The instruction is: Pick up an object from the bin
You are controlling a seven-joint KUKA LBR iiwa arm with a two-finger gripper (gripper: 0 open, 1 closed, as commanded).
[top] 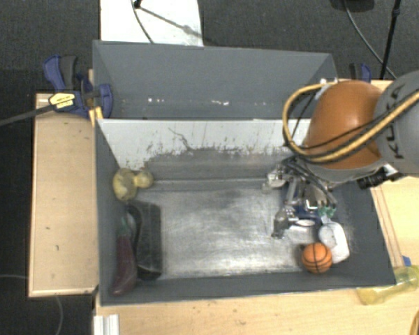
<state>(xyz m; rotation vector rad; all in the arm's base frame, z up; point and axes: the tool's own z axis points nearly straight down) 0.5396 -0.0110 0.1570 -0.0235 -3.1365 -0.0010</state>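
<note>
A grey metal bin [216, 152] holds only a thin scatter of things as the KUKA arm [346, 135], reaching in from the right under its orange cover, hangs its gripper [279, 204] low over the right half of the floor. The fingers [281, 227] stand spread, with something blue and whitish visible between them, but the pick appears to be at the approach stage, with nothing grasped yet. Along the left wall, well apart from the gripper, rest a black block [150, 239], a dark reddish strip [123, 260] beside it and a yellowish lump [130, 181] in the far corner. The middle of the floor lies open. The likeliest candidates sit just beside the gripper, toward the near right corner: a white lump [337, 243] and, touching it, a small orange ball [316, 257] marked like a basketball. The next move would seem to call for a short shift toward that corner and a descent. Room there looks tight, with the right and near walls close by.
</note>
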